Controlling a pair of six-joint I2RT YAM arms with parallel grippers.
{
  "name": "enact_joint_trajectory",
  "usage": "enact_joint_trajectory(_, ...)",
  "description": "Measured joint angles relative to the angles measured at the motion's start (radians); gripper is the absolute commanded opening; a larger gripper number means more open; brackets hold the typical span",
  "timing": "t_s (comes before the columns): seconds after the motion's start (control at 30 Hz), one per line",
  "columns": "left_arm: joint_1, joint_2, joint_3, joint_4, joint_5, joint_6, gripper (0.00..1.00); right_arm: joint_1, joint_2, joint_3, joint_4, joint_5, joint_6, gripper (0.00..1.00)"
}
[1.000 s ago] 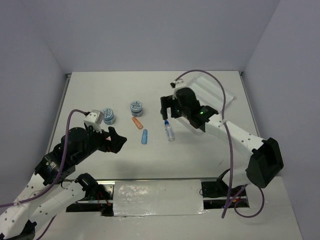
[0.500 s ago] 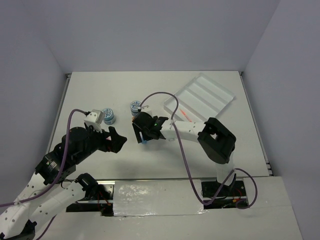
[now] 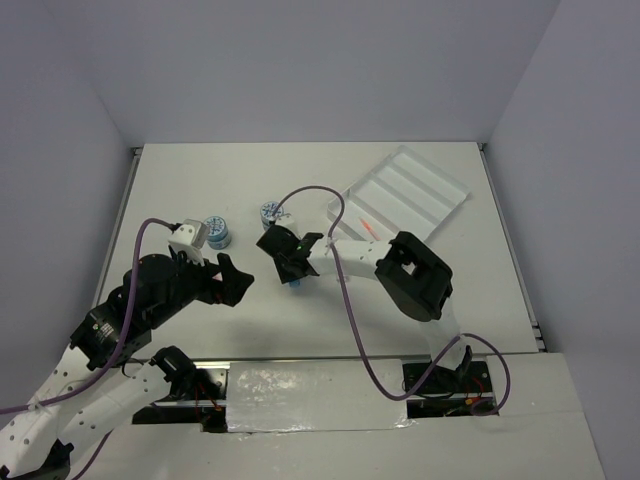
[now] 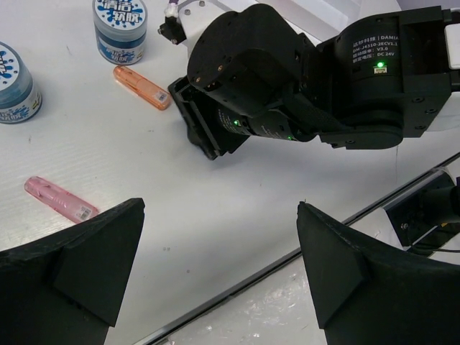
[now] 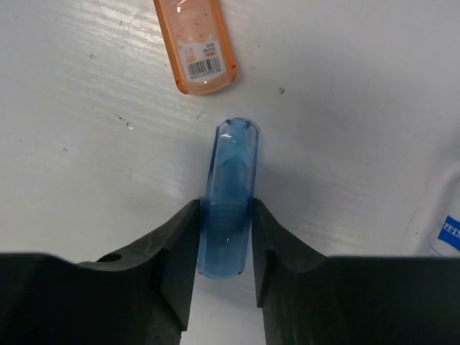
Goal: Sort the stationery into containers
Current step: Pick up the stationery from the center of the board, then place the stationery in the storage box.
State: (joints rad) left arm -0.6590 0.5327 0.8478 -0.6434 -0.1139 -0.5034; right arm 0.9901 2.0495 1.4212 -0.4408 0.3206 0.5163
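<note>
At the far left the left gripper (image 4: pixel 220 208) hangs high over the table (image 3: pixel 200 170), near its front edge where a shiny strip runs. Its fingers are spread wide and nothing is between them. Just in front of it lies the pink capsule (image 4: pixel 61 200), alone, with bare white surface on all sides. Farther back stand the first tub (image 3: pixel 217 233) and the second tub (image 3: pixel 272 213), apart from each other. Both carry blue splash labels with Chinese characters. Behind them the table is free up to the back wall. Next comes the orange capsule (image 5: pixel 195 43) with a barcode sticker, whose digits are too small for me. Close to its end, not touching, the blue capsule (image 5: pixel 231 180) lies flat on the table, and the right gripper (image 5: pixel 224 237) is clenched on its sides. On the right arm (image 4: pixel 374 79) I read "DAMIAO" and "DC 24V", and a green lamp glows beside. At the far right the tray (image 3: pixel 445 185) sits slanted near the back corner. An orange pen (image 3: pixel 368 228) lies in it, but I cannot tell in which compartment. A bare strip separates the tray from the right edge.
</note>
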Motion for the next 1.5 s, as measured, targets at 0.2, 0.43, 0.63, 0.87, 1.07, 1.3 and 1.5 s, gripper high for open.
enact_joint_trajectory(0.2, 0.000, 0.000, 0.000, 0.000, 0.008, 0.001, 0.99, 0.000, -0.016, -0.026, 0.021, -0.011, -0.008, 0.00)
enact_joint_trajectory(0.43, 0.000, -0.001, 0.000, 0.000, 0.008, 0.001, 0.99, -0.016, -0.152, -0.112, 0.027, -0.085, -0.037, 0.00)
enact_joint_trajectory(0.63, 0.000, -0.002, 0.000, 0.000, 0.008, 0.001, 0.99, -0.232, -0.350, -0.091, 0.046, -0.135, -0.203, 0.00)
enact_joint_trajectory(0.87, 0.000, -0.006, 0.000, 0.000, 0.012, 0.001, 0.99, -0.544, -0.200, 0.127, 0.004, -0.076, -0.425, 0.00)
enact_joint_trajectory(1.07, 0.000, -0.002, 0.000, 0.008, 0.017, 0.002, 0.99, -0.657, -0.045, 0.225, -0.065, -0.063, -0.521, 0.00)
enact_joint_trajectory(1.3, 0.000, 0.015, 0.000, 0.015, 0.027, 0.003, 0.99, -0.681, 0.019, 0.236, -0.102, -0.074, -0.544, 0.36)
enact_joint_trajectory(1.5, 0.000, 0.013, 0.000, 0.016, 0.034, 0.003, 0.99, -0.686, 0.019, 0.239, -0.106, -0.072, -0.542, 0.60)
